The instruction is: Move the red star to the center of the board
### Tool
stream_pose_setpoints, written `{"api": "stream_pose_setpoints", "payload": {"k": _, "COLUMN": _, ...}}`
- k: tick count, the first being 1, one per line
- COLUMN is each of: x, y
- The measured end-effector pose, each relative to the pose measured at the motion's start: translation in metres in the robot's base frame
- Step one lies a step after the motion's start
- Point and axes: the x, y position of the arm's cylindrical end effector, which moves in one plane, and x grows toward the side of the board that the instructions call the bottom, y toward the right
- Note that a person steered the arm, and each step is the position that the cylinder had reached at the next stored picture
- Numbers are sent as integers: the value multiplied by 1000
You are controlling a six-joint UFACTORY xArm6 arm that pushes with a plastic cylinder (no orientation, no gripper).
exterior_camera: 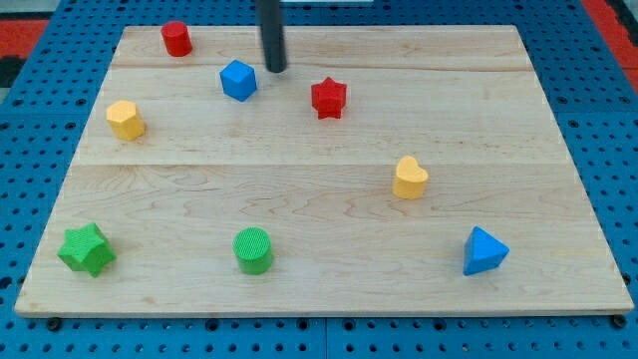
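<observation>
The red star (328, 98) lies on the wooden board (319, 199), above the board's middle and toward the view's top. My tip (276, 69) is down at the board near the view's top, up and to the left of the red star, with a gap between them. It stands just right of the blue cube (238, 80) and is apart from it.
A red cylinder (176, 39) is at the top left. A yellow hexagonal block (126, 120) is at the left. A yellow heart (409, 178) is right of centre. A green star (87, 249), a green cylinder (253, 250) and a blue triangular block (483, 251) lie along the bottom.
</observation>
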Motion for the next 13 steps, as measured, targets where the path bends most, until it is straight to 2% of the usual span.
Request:
{"api": "stream_pose_setpoints", "payload": {"k": 1, "x": 2, "y": 47}}
{"api": "stream_pose_setpoints", "payload": {"k": 2, "x": 21, "y": 71}}
{"api": "stream_pose_setpoints", "payload": {"k": 7, "x": 106, "y": 42}}
{"api": "stream_pose_setpoints", "payload": {"k": 8, "x": 108, "y": 79}}
{"api": "stream_pose_setpoints", "payload": {"k": 9, "x": 119, "y": 145}}
{"api": "stream_pose_setpoints", "payload": {"k": 10, "x": 160, "y": 154}}
{"api": "stream_pose_setpoints", "payload": {"k": 12, "x": 197, "y": 181}}
{"api": "stream_pose_setpoints", "payload": {"k": 13, "x": 222, "y": 168}}
